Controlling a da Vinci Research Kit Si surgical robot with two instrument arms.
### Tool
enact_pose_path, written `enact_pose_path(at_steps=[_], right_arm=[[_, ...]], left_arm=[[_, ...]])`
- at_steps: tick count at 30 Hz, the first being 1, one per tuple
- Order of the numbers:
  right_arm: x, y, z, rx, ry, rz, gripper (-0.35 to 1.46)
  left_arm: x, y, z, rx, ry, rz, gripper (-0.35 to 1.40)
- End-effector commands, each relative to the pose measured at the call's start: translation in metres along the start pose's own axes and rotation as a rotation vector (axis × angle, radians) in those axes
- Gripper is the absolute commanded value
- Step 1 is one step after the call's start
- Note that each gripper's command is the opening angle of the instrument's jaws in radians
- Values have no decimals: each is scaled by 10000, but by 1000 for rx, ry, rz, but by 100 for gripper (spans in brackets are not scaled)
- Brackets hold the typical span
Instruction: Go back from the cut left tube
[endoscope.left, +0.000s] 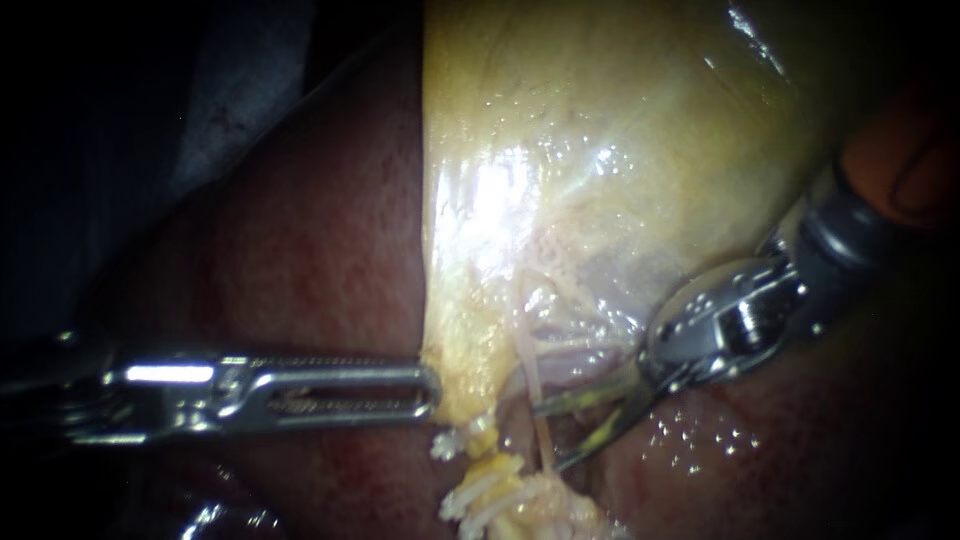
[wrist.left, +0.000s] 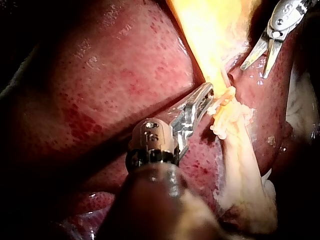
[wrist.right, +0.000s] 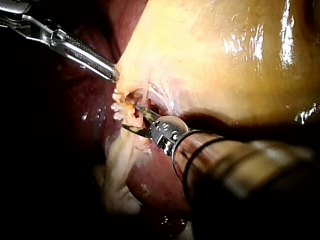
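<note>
The step in hand is the retreat. My right instrument is not yet clear of the tube, a thin pale strand that runs down from the lower edge of the gallbladder. Its claw, two slim blades, stands partly open and holds nothing, and the tips lie just beside the strand. I judge the next move needs a straight pull back along the shaft, without snagging the strand. The claw of my left instrument is closed on the gallbladder's lower edge.
</note>
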Motion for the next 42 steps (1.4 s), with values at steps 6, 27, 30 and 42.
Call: enact_pose_path(at_steps=[6,27,30,42], right_arm=[[2,7,-43,-45,22,-9,54],[9,17,-111,-146,82,-27,79],[8,17,-111,-146,82,-27,79],[6,16,-113,-145,81,-28,79]], left_arm=[[0,0,0,0,-1,-1,-35],[-1,-1,0,2,2,-2,-35],[-4,-2,0,-1,-2,-3,-35],[-27,-8,1,2,-46,-25,-35]])
